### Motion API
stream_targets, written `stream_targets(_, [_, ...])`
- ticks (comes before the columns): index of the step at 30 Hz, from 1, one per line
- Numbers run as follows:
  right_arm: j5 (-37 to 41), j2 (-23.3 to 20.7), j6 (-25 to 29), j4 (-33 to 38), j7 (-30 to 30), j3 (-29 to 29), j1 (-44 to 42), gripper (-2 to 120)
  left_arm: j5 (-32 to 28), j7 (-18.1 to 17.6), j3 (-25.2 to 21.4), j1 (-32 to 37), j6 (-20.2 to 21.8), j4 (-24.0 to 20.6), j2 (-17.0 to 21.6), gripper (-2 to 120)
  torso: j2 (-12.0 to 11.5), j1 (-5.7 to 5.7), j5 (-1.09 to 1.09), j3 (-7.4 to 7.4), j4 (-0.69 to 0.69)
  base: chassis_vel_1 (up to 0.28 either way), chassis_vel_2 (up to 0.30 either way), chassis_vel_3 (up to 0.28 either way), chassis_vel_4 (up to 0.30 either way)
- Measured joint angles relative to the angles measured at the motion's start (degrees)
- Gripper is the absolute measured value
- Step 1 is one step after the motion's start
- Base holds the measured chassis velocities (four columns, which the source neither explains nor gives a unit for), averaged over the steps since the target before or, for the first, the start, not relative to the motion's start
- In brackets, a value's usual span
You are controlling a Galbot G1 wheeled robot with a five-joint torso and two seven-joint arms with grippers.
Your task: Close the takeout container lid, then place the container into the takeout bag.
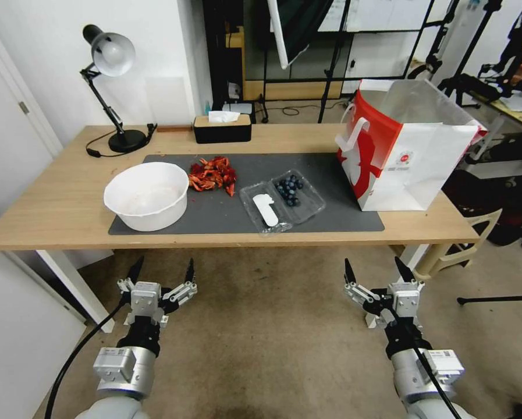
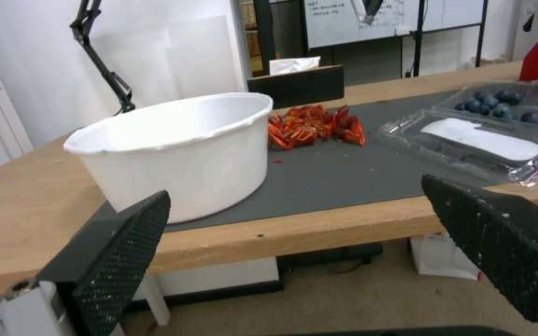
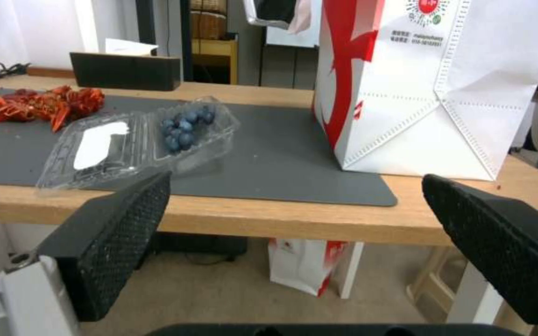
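The takeout container lies flat open on the dark mat, with blueberries in its far half. Its lid, bearing a white oblong label, is the near half. The wrist views show the container too. To the right stands the red-and-white takeout bag, upright with its mouth open. My left gripper and right gripper hover open in front of the table's front edge, well short of the container and holding nothing.
A big white bowl sits at the mat's left, with red crayfish to the right of it. A black tissue box and a desk lamp stand at the table's back. Tripods and a chair crowd the right side.
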Motion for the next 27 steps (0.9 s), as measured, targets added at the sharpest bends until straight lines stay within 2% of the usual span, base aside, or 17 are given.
stream_targets(13, [-0.1,0.0,0.0,0.0,0.0,0.0,0.0,100,0.0,-0.1,0.0,0.0,0.0,0.0,0.0,100,0.0,0.00,0.00,0.00,0.00,0.000,0.000,0.000,0.000])
stream_targets(17, [-0.9,0.2,0.3,-0.2,0.0,-0.3,0.0,100,-0.2,-1.1,0.9,-0.2,-0.6,0.1,0.0,100,0.0,-0.01,0.00,0.00,0.00,0.000,0.000,0.000,0.000])
stream_targets(18, [-2.4,0.6,0.9,-0.7,-0.2,-1.0,0.1,100,-0.7,-3.1,2.7,-0.5,-1.9,0.6,-0.1,100,0.0,0.00,0.00,0.00,0.00,0.000,0.000,0.000,0.000])
stream_targets(19, [-2.4,0.6,0.9,-0.7,-0.2,-1.0,0.1,100,-0.7,-3.1,2.7,-0.5,-1.9,0.6,-0.1,100,0.0,0.00,0.00,0.00,0.00,0.000,0.000,0.000,0.000])
stream_targets(21, [-5.6,1.5,2.3,-1.8,-0.6,-2.5,0.4,100,-1.7,-6.9,6.1,-1.2,-4.3,1.7,-0.2,100,0.0,0.00,0.00,0.00,-0.01,0.000,0.000,0.000,0.000])
stream_targets(22, [-8.5,2.3,3.6,-2.8,-1.0,-3.9,0.6,100,-2.5,-10.2,9.0,-1.8,-6.5,2.5,-0.4,100,0.0,0.00,0.00,0.00,0.00,0.000,0.000,0.000,0.000])
stream_targets(23, [-8.5,2.3,3.6,-2.8,-1.0,-3.9,0.6,100,-2.5,-10.2,9.0,-1.8,-6.5,2.5,-0.4,100,0.0,0.00,0.00,0.00,0.00,0.000,0.000,0.000,0.000])
stream_targets(24, [-12.2,3.2,5.2,-4.1,-1.5,-5.5,0.8,100,-3.4,-13.5,11.9,-2.4,-8.8,3.3,-0.5,100,0.0,0.00,-0.01,0.00,-0.01,0.000,0.000,0.000,0.000])
stream_targets(26, [-17.6,4.7,7.5,-6.0,-2.2,-8.0,1.2,100,-4.4,-14.3,13.0,-2.6,-10.5,3.8,-0.7,100,0.0,0.00,0.00,0.00,0.00,0.000,0.000,0.000,0.000])
stream_targets(27, [-17.6,4.7,7.5,-6.0,-2.2,-8.0,1.2,100,-4.4,-14.3,13.0,-2.6,-10.5,3.8,-0.7,100,0.0,0.00,0.00,0.00,0.00,0.000,0.000,0.000,0.000])
